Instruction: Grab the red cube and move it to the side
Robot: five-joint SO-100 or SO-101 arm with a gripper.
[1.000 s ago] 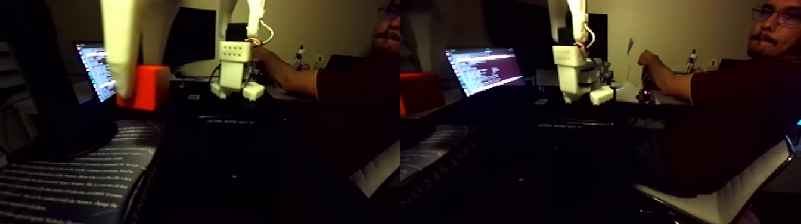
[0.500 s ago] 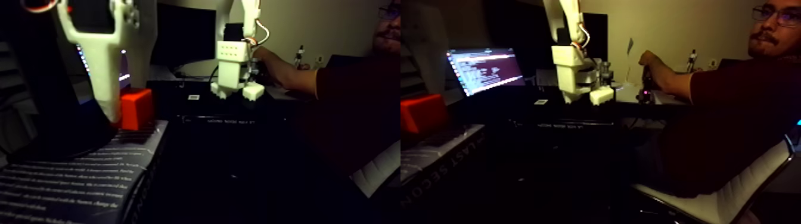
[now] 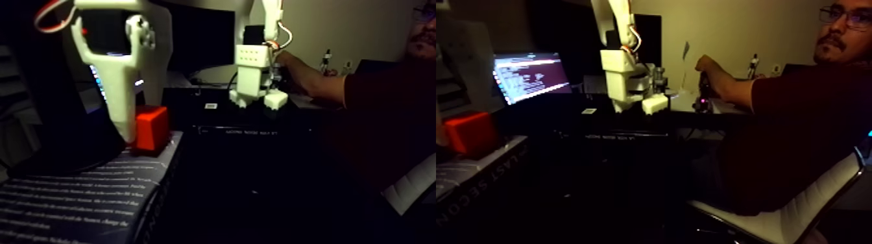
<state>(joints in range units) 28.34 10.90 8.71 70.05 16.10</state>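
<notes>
Where the fixed view starts, nearest the lens, we list a dark book (image 3: 78,195) with pale printed lines, lying flat. At its far edge is the red cube (image 3: 153,128) — tilted. Next, the white gripper (image 3: 128,133): one finger (image 3: 123,107) stands upright just left of the cube, touching or nearly touching its side; the other finger is lost in shadow, so we cannot tell whether the cube is gripped. Behind it, a lit laptop (image 3: 529,76). Farther back, a second white arm (image 3: 254,74) on the desk — a person's hand (image 3: 704,63) beside it. Last, a pale chair (image 3: 798,201), lower right.
</notes>
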